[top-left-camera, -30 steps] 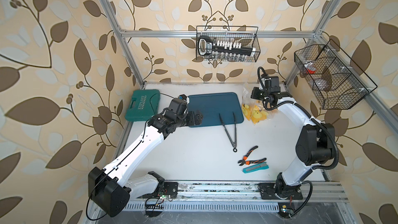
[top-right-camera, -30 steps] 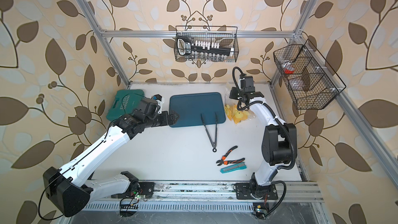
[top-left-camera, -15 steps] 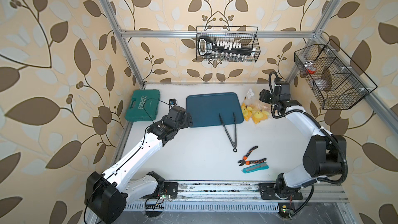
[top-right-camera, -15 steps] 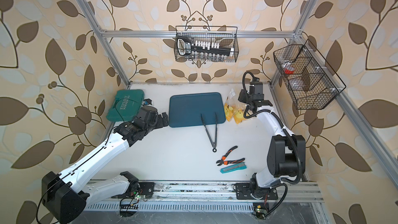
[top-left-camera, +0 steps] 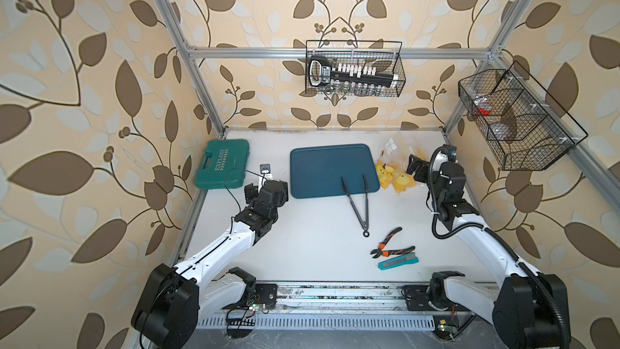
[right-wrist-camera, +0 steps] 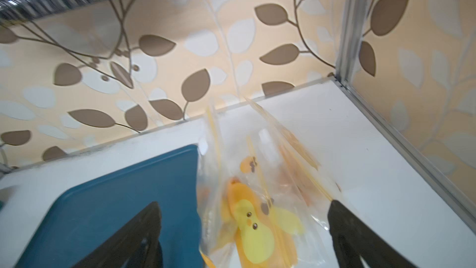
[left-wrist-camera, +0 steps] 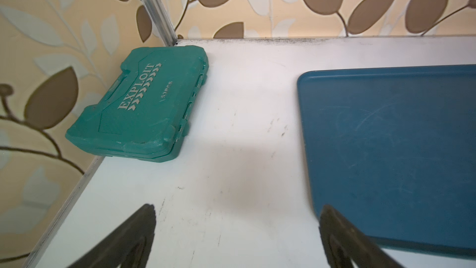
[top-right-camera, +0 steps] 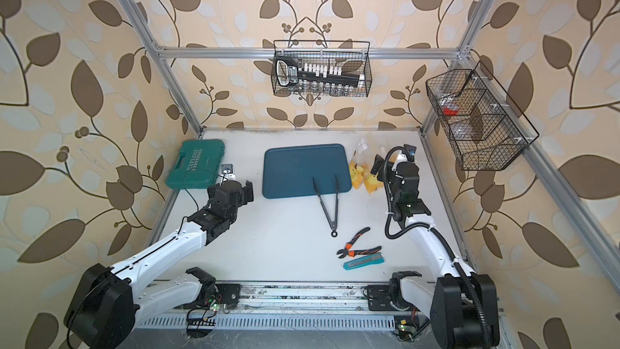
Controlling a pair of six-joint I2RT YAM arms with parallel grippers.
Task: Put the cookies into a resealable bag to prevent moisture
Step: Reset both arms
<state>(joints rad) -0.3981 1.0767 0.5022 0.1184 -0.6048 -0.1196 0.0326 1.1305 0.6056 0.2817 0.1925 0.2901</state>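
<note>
Now the right tool (right-wrist-camera: 244,208) stands wide open and empty. A second ago it was shut over the resealable bag (top-left-camera: 393,176); it has let go and drawn back to the side of the bag away from the blue tray (top-left-camera: 330,166). The bag lies slack on the desk (top-left-camera: 302,246), just beside the tray's short edge.

Small orange and brown shapes show through its clear plastic among the yellow duck prints. They are too blurred to count, but I take them for the cookies (right-wrist-camera: 248,165). None lie on the tray, which carries only the tips of the tongs (top-left-camera: 357,203).

The left tool (left-wrist-camera: 238,208), also open and empty, has pulled away from the tray's opposite short edge and hangs over bare desk between the tray and the green case (top-left-camera: 223,164).

The release suggests the filling is over. Whether the bag's seal is pressed shut cannot be told.
</note>
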